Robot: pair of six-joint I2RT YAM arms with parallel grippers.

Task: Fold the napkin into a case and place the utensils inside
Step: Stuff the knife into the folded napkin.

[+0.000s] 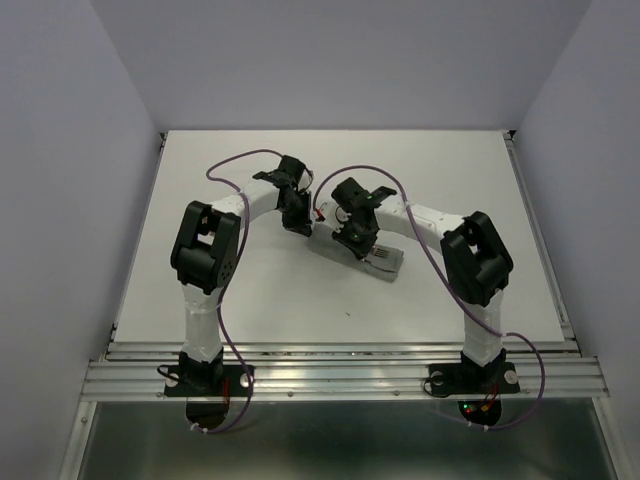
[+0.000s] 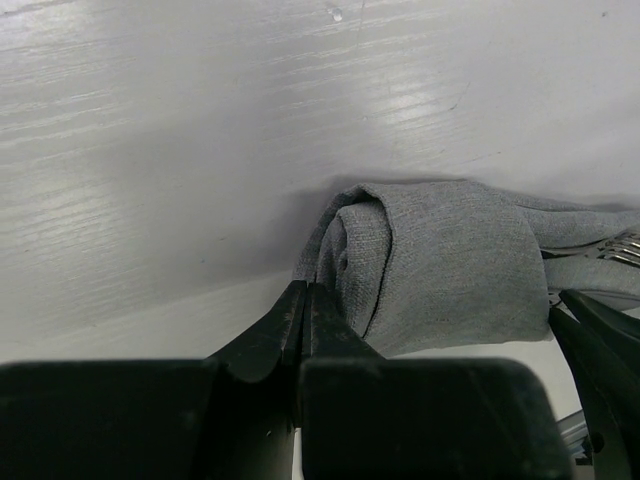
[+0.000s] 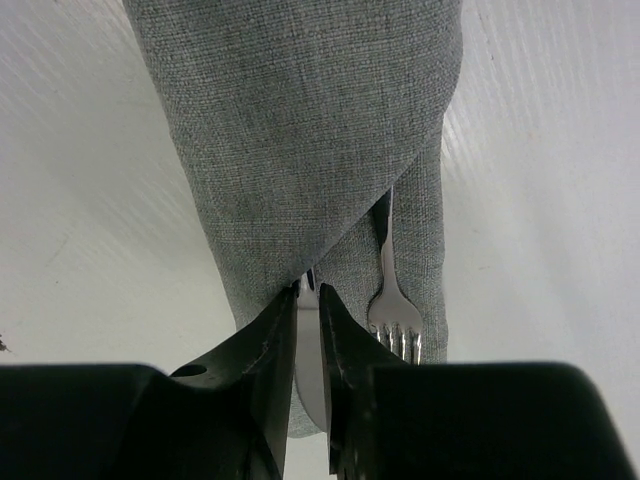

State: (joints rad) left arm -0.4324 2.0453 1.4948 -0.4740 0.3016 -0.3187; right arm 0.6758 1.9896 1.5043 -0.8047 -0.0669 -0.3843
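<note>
The grey napkin [image 1: 345, 256] lies as a narrow folded case mid-table, also in the left wrist view [image 2: 440, 260] and the right wrist view [image 3: 300, 130]. The silver fork [image 3: 395, 310] sits in its pocket with the tines sticking out, which also show in the left wrist view [image 2: 620, 248]. The silver knife [image 3: 310, 350] goes under the diagonal fold. My right gripper [image 3: 310, 292] is slightly open at the knife blade at the case's open end [image 1: 355, 245]. My left gripper [image 2: 305, 290] is shut, with its tips against the rolled far end of the case [image 1: 297, 225].
The white table [image 1: 200, 180] has raised side rails and a metal front rail [image 1: 340, 375]. Purple cables loop over both arms. My right gripper's black fingers [image 2: 600, 340] show at the lower right of the left wrist view.
</note>
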